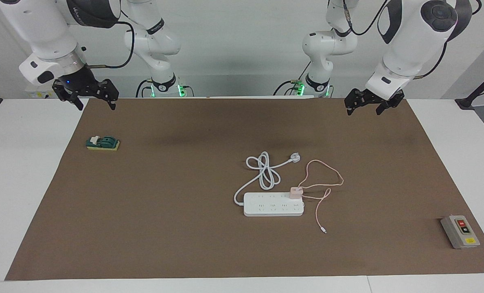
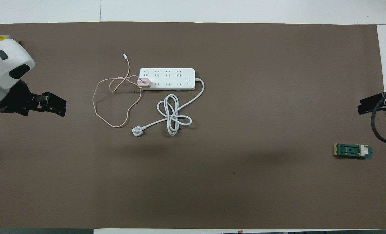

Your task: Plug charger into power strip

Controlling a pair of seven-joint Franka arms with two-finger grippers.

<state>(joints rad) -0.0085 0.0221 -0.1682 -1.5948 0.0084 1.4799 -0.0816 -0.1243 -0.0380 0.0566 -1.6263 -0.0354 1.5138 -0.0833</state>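
The pale pink charger [image 1: 296,192] [image 2: 144,82] stands on the end socket of the white power strip [image 1: 272,205] [image 2: 170,78], at the strip's end toward the left arm. Its thin pink cable [image 1: 327,177] [image 2: 97,104] loops loosely over the mat beside it. My left gripper [image 1: 364,110] [image 2: 55,104] hangs open and empty over the mat's edge by the robots, well away from the strip. My right gripper [image 1: 95,106] [image 2: 371,105] hangs open and empty over the mat's corner at the right arm's end.
The strip's thick white cord coils to a white three-pin plug [image 1: 294,156] [image 2: 136,131], nearer to the robots than the strip. A grey button box [image 1: 460,232] sits at the left arm's end. A green and yellow block [image 1: 102,143] [image 2: 353,151] lies under the right gripper's side.
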